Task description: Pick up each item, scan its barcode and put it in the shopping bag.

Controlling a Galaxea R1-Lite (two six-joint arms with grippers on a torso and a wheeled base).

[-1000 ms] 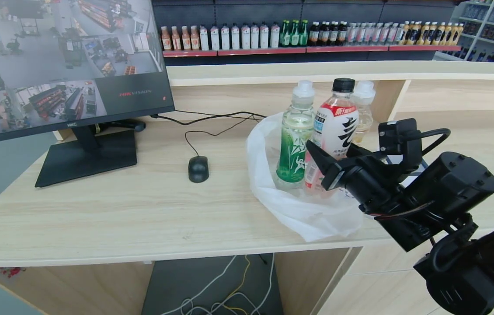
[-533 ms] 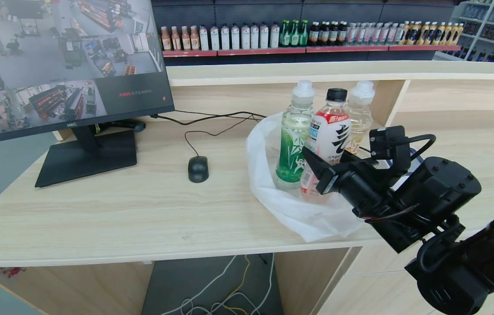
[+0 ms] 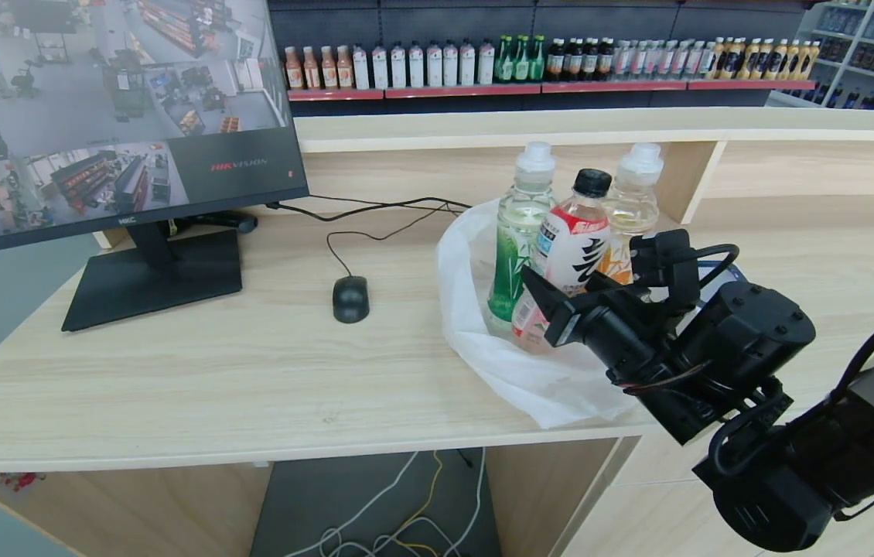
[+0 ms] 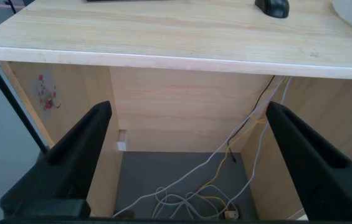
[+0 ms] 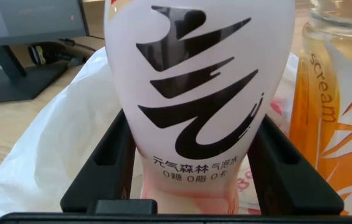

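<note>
Right end effector [image 5: 193,155] clamped on pink bottle [image 3: 570,247], fingers either side of its lower body. Bottle tilted, base down inside the white bag [image 3: 530,379] on the tabletop [image 3: 251,371]; can't tell if the base touches down. Green bottle [image 3: 518,247] and orange bottle [image 3: 630,209] upright in the same bag, just behind it. Left end effector [image 4: 191,143] fingers wide apart, holding nothing, below the tabletop edge facing the cables [image 4: 200,186]. Mouse [image 3: 350,299] and monitor [image 3: 97,108] left of the bag.

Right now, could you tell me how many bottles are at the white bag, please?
3: a green bottle standing in the bag, a pink bottle tilted in the right gripper, an orange bottle behind it. The arm may hide others.
</note>
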